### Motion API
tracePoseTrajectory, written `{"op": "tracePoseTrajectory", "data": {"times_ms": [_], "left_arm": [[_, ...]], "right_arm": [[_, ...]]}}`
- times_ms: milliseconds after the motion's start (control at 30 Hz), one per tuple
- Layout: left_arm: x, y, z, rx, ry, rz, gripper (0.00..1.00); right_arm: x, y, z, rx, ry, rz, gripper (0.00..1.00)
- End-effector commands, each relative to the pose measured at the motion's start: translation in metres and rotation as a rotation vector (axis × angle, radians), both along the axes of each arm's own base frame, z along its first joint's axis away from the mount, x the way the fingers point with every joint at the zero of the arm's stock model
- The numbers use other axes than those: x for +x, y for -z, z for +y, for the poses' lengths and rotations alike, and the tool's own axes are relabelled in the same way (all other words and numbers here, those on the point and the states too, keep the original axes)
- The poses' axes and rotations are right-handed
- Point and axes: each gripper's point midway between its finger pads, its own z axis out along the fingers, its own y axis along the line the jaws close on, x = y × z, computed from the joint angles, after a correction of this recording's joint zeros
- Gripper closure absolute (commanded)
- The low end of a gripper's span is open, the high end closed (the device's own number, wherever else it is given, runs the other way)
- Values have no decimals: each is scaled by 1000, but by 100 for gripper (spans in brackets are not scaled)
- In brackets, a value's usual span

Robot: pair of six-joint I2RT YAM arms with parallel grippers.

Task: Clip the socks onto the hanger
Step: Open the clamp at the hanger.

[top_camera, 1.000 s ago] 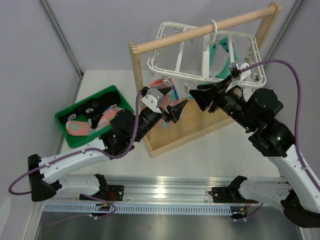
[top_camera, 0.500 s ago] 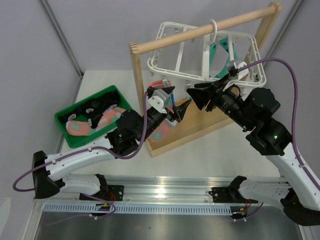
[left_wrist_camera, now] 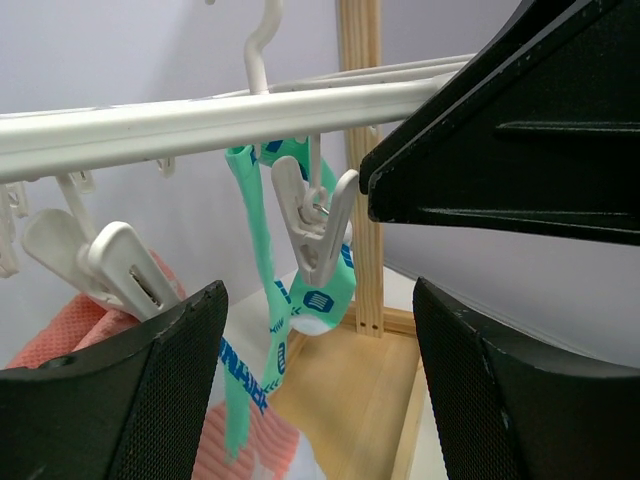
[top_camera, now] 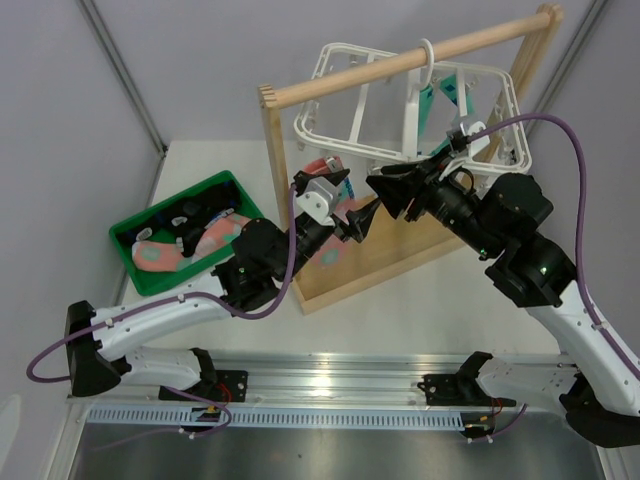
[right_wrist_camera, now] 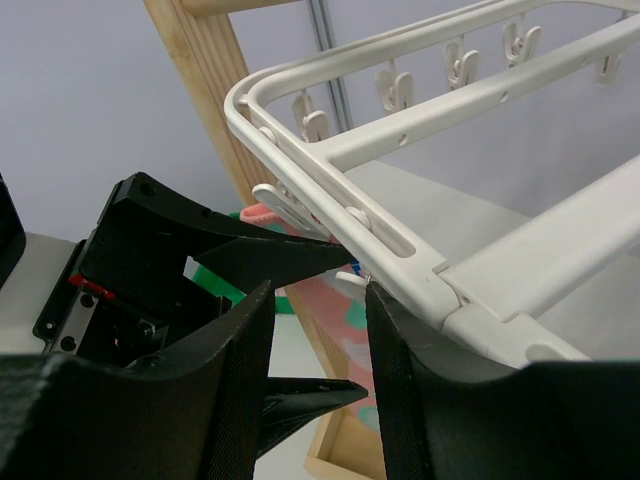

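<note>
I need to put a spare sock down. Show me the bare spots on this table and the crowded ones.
Bare tabletop lies between the wooden rack's base and the rail, and in the far corner behind the green bin. Crowded: under the hanger, where the left gripper and right gripper nearly meet.

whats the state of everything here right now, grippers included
hanger, hooked on the wooden rod
teal socks, clipped to the hanger, dangling
pink sock, hanging beside a clip; whether it is gripped is hidden
loose socks, lying unclipped in the green bin
left gripper, open, empty, below the hanger
right gripper, open, empty
</note>
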Motion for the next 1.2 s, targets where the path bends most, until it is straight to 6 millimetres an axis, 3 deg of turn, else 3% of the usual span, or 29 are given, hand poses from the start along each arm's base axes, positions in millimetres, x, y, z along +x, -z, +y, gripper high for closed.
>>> {"op": "tracePoseTrajectory", "data": {"times_ms": [0, 600, 1167], "left_arm": [[-2, -33, 8, -76, -21, -49, 22], [4, -33, 15, -80, -75, -66, 22], [8, -33, 3, -108, -67, -83, 22]], "right_arm": [[-4, -18, 2, 41, -21, -46, 55], [-16, -21, 17, 43, -126, -49, 56], [-17, -25, 19, 61, -132, -47, 55]]}}
